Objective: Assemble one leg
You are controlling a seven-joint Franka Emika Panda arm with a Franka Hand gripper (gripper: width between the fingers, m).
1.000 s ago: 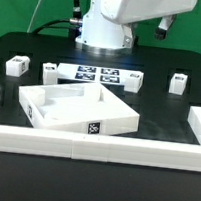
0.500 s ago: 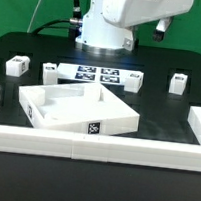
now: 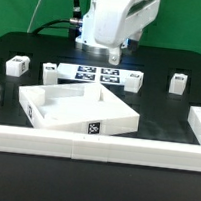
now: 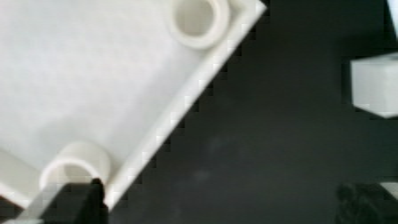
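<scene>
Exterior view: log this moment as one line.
fingers: open, empty, raised off table | legs: loose on table, none held | tray piece: flat on table, not gripped

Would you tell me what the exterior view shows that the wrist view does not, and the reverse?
Only the exterior view shows the arm, the marker board, all four legs and the border bars. Only the wrist view looks down into two round sockets at the tray piece's rim. Both show the tray piece, the black table and probably one leg.
</scene>
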